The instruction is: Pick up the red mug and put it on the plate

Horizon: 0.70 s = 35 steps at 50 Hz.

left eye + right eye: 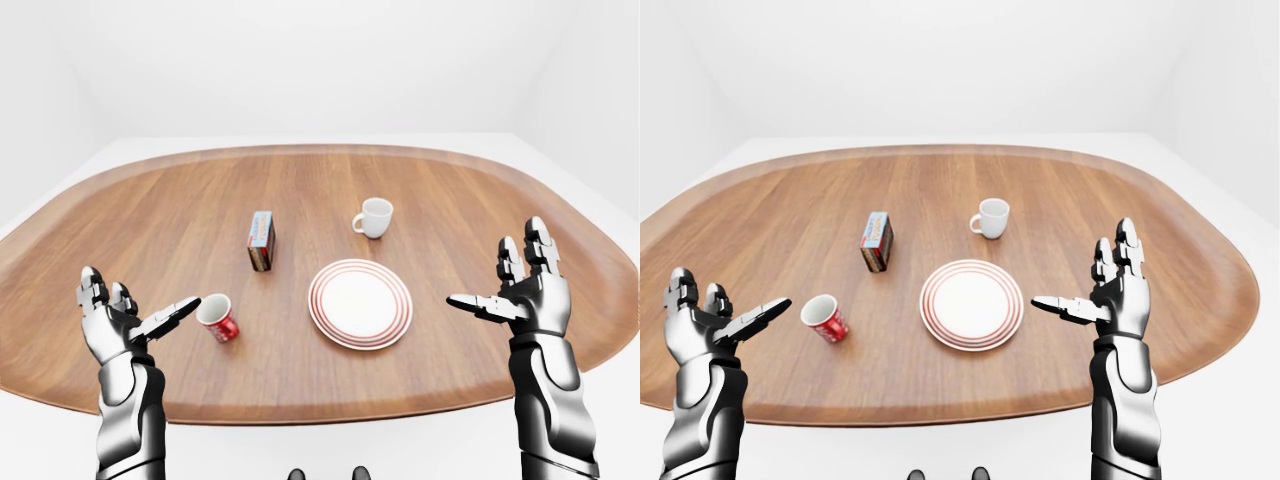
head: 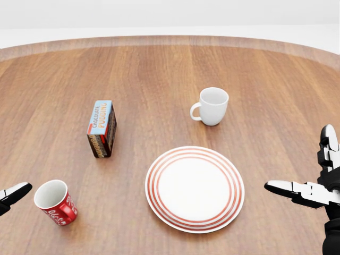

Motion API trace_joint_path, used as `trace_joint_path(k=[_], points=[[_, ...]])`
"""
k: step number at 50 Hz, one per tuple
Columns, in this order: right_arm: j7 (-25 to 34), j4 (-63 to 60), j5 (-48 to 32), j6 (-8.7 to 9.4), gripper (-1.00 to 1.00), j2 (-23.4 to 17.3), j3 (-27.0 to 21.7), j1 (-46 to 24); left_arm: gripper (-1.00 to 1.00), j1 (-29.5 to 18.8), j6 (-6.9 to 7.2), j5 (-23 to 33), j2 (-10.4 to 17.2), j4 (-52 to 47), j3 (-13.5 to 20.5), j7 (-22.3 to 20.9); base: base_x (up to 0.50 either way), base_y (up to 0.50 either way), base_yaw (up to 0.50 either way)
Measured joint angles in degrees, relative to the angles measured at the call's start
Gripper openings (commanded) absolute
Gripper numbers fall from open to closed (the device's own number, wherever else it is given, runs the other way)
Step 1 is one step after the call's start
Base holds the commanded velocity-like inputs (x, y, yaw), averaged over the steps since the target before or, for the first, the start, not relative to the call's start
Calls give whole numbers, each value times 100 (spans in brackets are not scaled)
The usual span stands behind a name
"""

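The red mug [image 2: 56, 202] stands upright on the wooden table [image 2: 159, 69], at the lower left of the head view. The white plate with red rings [image 2: 195, 188] lies to its right. My left hand [image 1: 135, 315] is open, just left of the mug, one fingertip close to its rim but apart from it. My right hand [image 1: 515, 285] is open and empty, to the right of the plate, fingers spread upward.
A white mug [image 2: 211, 106] stands above the plate in the head view. A small upright pudding box [image 2: 102, 128] stands above the red mug. The table's near edge [image 1: 330, 412] runs just below both hands.
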Motion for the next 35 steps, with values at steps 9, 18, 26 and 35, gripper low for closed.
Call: trace_joint_path(k=[9, 18, 26, 35], points=[[3, -2, -3, 0, 100, 1, 4, 2, 100, 0, 0, 3, -3, 1, 2, -2, 25, 0, 0], [5, -1, -7, 0, 100, 1, 5, 1, 100, -4, -14, 8, -3, 19, -1, -2, 25, 0, 0], [5, 1, -10, 0, 100, 2, 6, 1, 100, -5, -17, 9, -3, 22, -3, 2, 25, 0, 0], [6, 1, -14, 0, 100, 5, 12, 0, 100, -7, -13, 8, -3, 14, -5, 5, 25, 0, 0]])
